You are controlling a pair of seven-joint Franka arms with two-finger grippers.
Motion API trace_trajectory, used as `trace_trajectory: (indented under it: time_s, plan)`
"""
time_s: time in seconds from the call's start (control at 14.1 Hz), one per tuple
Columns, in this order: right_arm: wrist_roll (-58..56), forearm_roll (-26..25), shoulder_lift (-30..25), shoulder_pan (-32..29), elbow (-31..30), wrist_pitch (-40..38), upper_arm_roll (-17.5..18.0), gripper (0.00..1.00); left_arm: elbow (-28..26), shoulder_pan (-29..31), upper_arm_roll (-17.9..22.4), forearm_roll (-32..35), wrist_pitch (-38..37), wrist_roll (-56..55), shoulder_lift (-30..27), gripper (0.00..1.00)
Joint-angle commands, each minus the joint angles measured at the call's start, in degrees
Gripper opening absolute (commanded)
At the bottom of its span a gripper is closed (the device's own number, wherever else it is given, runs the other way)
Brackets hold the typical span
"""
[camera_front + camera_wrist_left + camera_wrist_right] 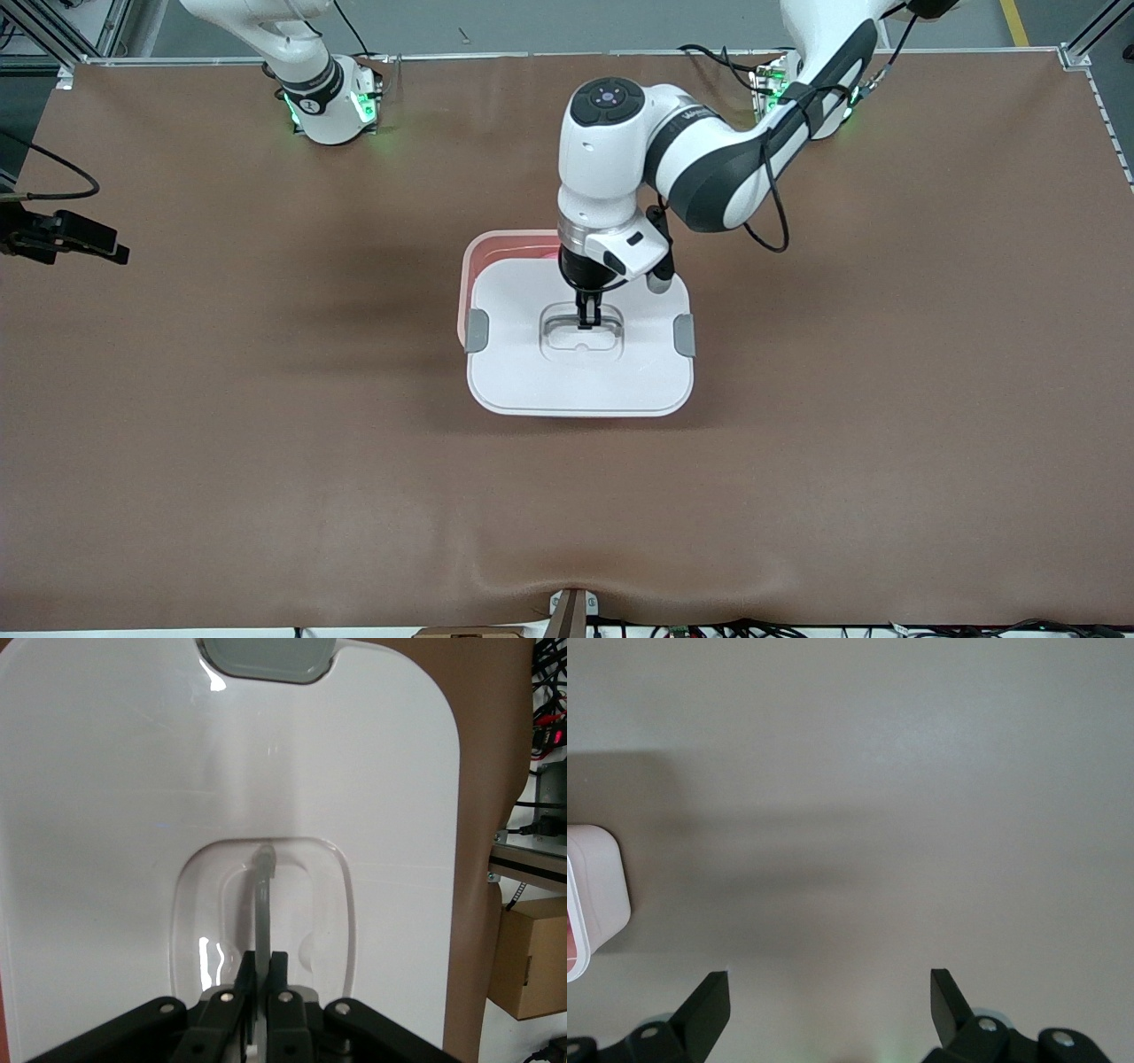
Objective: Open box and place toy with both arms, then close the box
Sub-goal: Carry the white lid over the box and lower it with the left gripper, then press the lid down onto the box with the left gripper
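The box (490,251) is a pale pink tub near the table's middle. Its white lid (532,377) lies offset toward the front camera, so the tub's rim farthest from that camera is uncovered. My left gripper (587,321) stands over the lid's centre recess, shut on the clear handle (262,895); in the left wrist view the left gripper (264,961) pinches that handle between its black fingers. Grey clips (477,330) sit on the lid's two short sides. The toy is hidden. My right gripper (830,983) is open over bare table, with a tub corner (594,890) at the frame's edge.
Brown mat (266,443) covers the table all round the box. The right arm's black hand (80,237) hangs at its end of the table, well away from the box. A cardboard carton (532,957) and cables sit off the table's edge.
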Motion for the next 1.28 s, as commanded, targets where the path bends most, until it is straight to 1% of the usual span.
trace_trajectory:
  time_s: [0.0,0.21,0.35,0.5,0.71,1.21]
  plan:
    - [1.0,0.6,0.0,0.2,1.0,-0.4,-0.2,1.00,0.7,-1.4,0.3,1.8,-0.9,-3.5,0.5,0.00]
    - [1.3,0.5,0.0,0.3,1.0,-0.2,-0.3,1.00,-1.4,-3.1,0.3,1.8,-3.9,-4.9,0.2,0.00]
    - [1.3,-0.3,0.1,0.6,1.0,0.0,-0.3,1.00,-2.9,-3.8,0.3,1.8,-4.0,-6.6,0.0,0.00]
    - [1.3,0.0,-0.1,0.3,1.0,0.1,-0.3,1.00,-3.2,-4.7,0.3,1.8,-4.0,-8.9,-0.1,0.00]
    - [1.4,0.3,0.0,0.2,0.8,0.1,-0.3,1.00,-6.0,-5.1,0.3,2.6,-4.0,-11.2,-0.6,0.00]
    - [1.4,0.5,-0.2,-0.1,0.7,0.3,-0.3,1.00,-6.0,-5.9,0.2,4.2,-1.6,-12.6,-0.4,0.00]
